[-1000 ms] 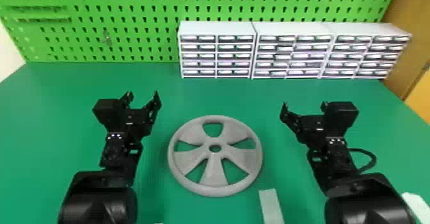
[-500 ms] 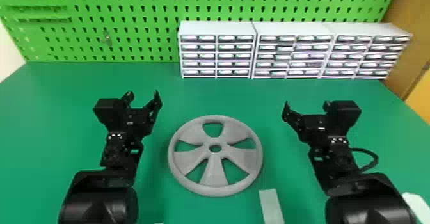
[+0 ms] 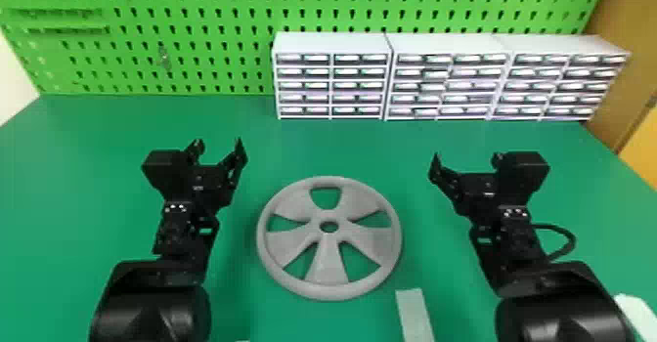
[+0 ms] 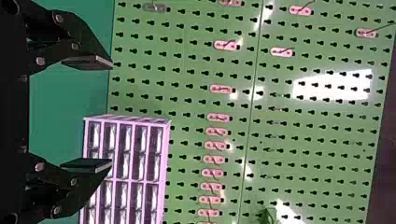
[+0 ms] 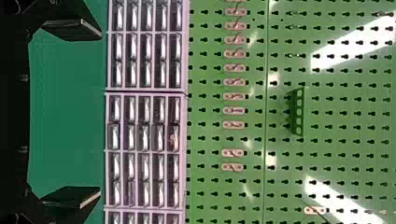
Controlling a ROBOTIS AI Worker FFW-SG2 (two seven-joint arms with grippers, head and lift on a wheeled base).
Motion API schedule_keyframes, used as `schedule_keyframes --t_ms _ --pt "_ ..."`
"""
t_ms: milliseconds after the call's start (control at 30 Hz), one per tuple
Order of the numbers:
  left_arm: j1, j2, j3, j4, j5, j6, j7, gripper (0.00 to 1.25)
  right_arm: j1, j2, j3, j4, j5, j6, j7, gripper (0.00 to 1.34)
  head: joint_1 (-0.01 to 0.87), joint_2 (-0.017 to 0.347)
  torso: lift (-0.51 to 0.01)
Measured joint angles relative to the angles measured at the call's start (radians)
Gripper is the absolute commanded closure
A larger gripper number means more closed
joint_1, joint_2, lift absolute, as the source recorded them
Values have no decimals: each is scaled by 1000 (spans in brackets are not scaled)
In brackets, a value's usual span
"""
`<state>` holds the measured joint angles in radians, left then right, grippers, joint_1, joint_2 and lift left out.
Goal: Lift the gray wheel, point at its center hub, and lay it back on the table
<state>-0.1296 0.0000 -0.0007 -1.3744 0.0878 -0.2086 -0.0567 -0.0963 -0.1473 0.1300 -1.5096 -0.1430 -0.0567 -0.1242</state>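
The gray wheel (image 3: 328,275) lies flat on the green table (image 3: 342,145), its round center hub (image 3: 329,215) facing up and the table showing through its openings. My left gripper (image 3: 218,151) is held beyond the wheel's left side, apart from it. On the other side, my right gripper (image 3: 466,162) is off to the wheel's right, also not touching it. In the left wrist view the left gripper (image 4: 111,114) has its fingers spread with nothing between them. The right wrist view has the right gripper (image 5: 101,114) likewise wide open and holding nothing.
White drawer cabinets (image 3: 332,44) stand along the table's back edge, in front of a green pegboard (image 3: 195,33). A pale flat strip (image 3: 414,316) lies near the wheel's front right. Another white object (image 3: 635,311) is at the lower right corner.
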Motion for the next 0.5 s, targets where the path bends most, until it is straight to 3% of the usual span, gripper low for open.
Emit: schedule_keyframes --t_ms 500 --pt "0 0 -1 0 6 0 -1 506 1 0 7 0 -1 0 0 128 692 48 -96"
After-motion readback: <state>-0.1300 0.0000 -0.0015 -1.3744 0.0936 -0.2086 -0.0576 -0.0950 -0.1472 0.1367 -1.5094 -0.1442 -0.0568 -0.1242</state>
